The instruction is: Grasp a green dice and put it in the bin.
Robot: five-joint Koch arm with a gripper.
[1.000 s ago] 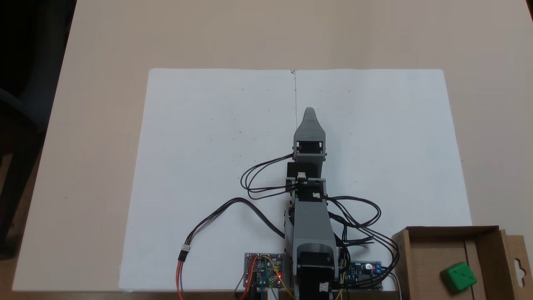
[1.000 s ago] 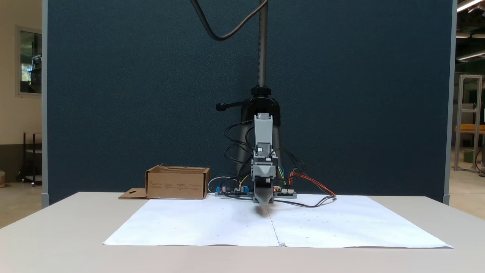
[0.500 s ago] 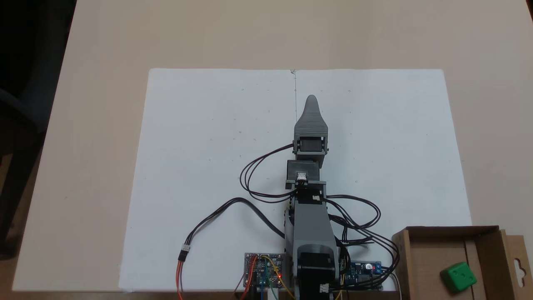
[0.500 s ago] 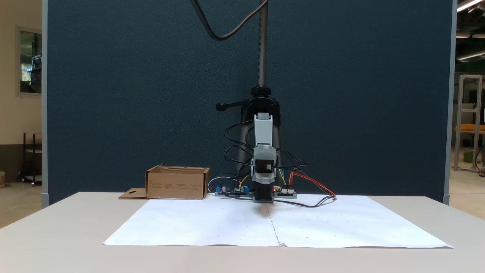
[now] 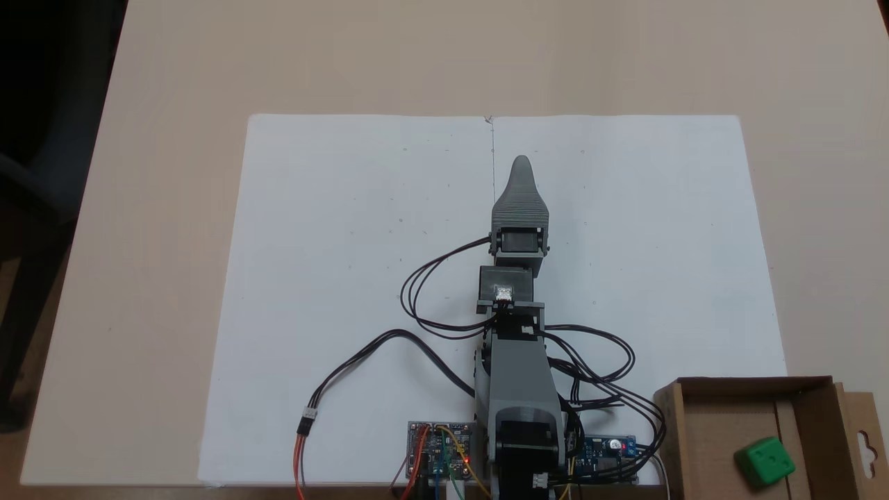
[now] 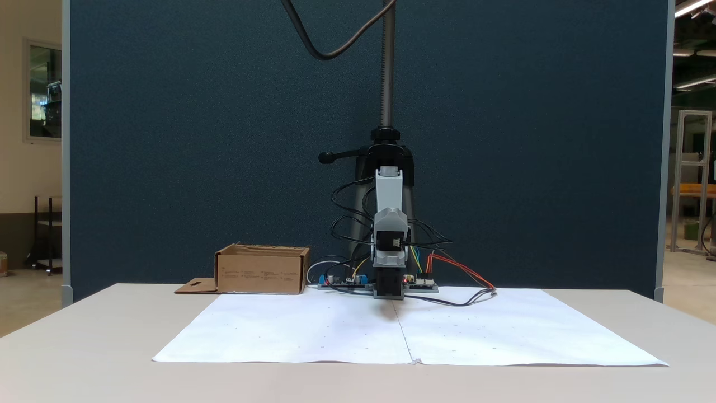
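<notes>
1. Resting on the floor of the bin (image 5: 806, 389), the green dice (image 5: 765, 461) sits at the lower right of a fixed view from above, nearest that camera's bottom edge, with three pips showing on its top face.
2. The bin stands just beside the arm's base and circuit boards (image 5: 439, 448), its hang-hole flap (image 5: 863, 444) folded outward; it shows as an open-topped brown box (image 6: 262, 270) in a fixed view from the front.
3. The gripper (image 5: 520, 167) points away over the white paper (image 5: 347, 278) on the surface (image 5: 173, 104), well apart from the dice.
4. Only one tapered tip shows, though its jaws are partly parted.
</notes>
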